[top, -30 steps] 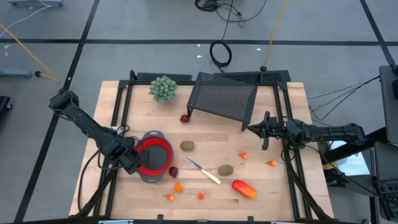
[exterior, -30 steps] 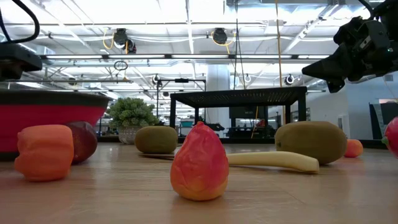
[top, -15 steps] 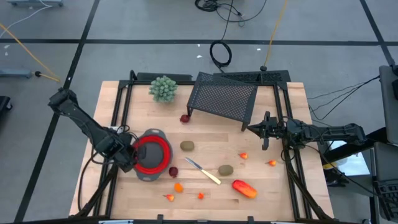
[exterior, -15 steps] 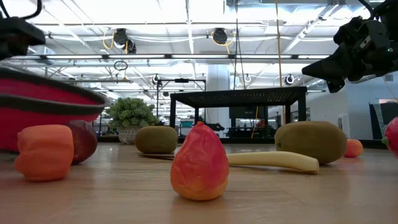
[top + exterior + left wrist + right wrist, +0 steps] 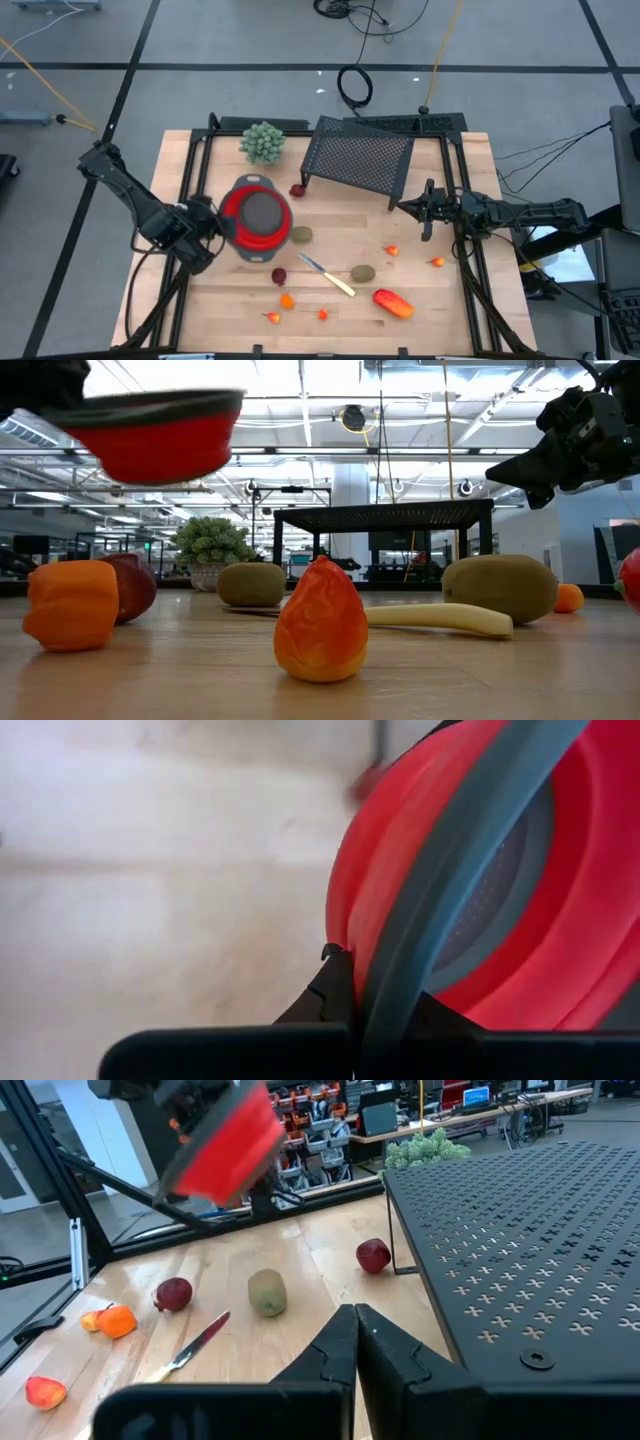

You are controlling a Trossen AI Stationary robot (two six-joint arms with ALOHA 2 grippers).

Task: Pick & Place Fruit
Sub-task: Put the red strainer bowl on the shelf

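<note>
- The left gripper holds the red bowl aloft over the surface, fingers clamped on its grey rim.
- Fruit lies scattered below: a dark red piece, two kiwis, orange bits, a long orange-red piece.
- A knife lies between the kiwis.
- The right gripper waits beside the black mesh rack, fingers closed, empty.
</note>
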